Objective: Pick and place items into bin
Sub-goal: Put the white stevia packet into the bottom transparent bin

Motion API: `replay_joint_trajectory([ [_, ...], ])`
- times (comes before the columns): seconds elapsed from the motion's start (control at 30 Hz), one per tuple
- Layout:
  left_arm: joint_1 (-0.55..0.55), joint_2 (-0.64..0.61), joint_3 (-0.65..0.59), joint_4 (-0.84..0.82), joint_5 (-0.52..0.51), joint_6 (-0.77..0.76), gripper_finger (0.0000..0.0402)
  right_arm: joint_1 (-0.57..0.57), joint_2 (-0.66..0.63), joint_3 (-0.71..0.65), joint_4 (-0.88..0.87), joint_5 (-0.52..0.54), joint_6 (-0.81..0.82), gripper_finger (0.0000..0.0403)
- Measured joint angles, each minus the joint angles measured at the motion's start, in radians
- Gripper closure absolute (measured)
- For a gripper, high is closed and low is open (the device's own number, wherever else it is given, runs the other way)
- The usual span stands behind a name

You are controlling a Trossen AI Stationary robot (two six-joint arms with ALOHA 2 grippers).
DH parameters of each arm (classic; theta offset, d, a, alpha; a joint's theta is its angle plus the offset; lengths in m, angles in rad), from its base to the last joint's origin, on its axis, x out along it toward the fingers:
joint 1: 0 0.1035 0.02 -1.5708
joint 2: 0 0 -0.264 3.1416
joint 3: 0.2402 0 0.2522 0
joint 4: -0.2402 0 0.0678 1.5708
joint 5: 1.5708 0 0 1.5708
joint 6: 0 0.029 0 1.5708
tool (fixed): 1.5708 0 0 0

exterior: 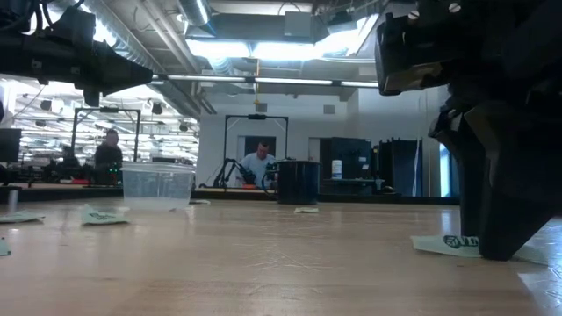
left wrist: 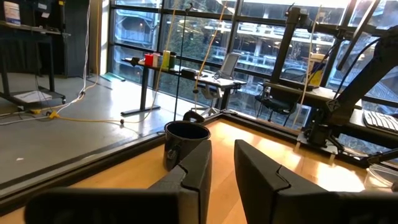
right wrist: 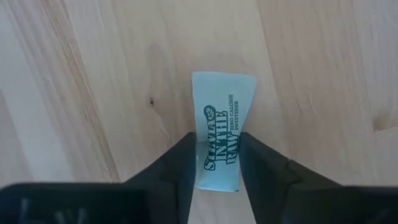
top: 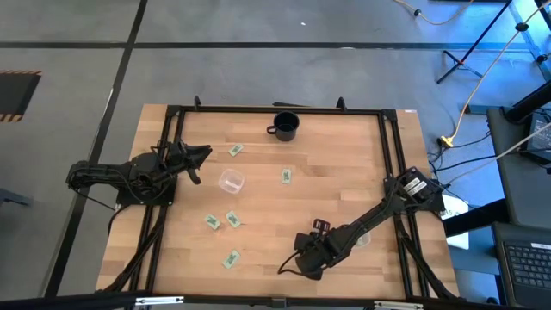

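Small green-and-white packets lie flat on the wooden table: one near the far edge [top: 235, 150], one mid-table [top: 287, 176], two side by side [top: 212, 221] [top: 232, 219], one toward the near edge [top: 231, 258]. A small clear bin [top: 231, 181] stands mid-table, and it also shows in the low view [exterior: 158, 186]. My right gripper [top: 301, 261] is down at the table's near edge, closing on a further packet [right wrist: 222, 102]. My left gripper [top: 200, 158] hangs above the table's left part, slightly open [left wrist: 222, 171], touching nothing. My right gripper [right wrist: 216, 146] has the packet between its two fingers [right wrist: 180, 163], one on each long edge near the middle [right wrist: 217, 134]. The fingers come from above, pointing down, across the packet. The packet [exterior: 446, 243] lies on the table.
A black mug [top: 285, 127] stands at the far edge and shows ahead of the left gripper [left wrist: 183, 140]. A dark frame [top: 392, 155] borders the tabletop. A faint round clear thing [top: 362, 238] lies under the right arm. People sit in the room beyond [exterior: 257, 164].
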Motion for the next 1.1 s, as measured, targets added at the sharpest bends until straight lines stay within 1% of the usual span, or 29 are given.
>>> replay_joint_trajectory([
  [0.3,0.000,0.000,0.000,0.000,0.000,0.000,0.0339,0.001,-0.032,-0.005,-0.001,0.018,0.000,0.0302],
  [0.73,0.000,0.000,0.000,0.000,0.000,0.000,0.0338,0.003,-0.073,-0.007,-0.087,0.026,-0.025,0.0348],
  [0.9,0.000,0.000,0.000,0.000,0.000,0.000,0.0335,0.008,-0.153,-0.006,-0.172,0.022,-0.006,0.0358],
  [1.1,0.000,0.000,0.000,0.000,0.000,0.000,0.0338,0.044,-0.325,-0.004,-0.288,0.025,0.114,0.0358],
])
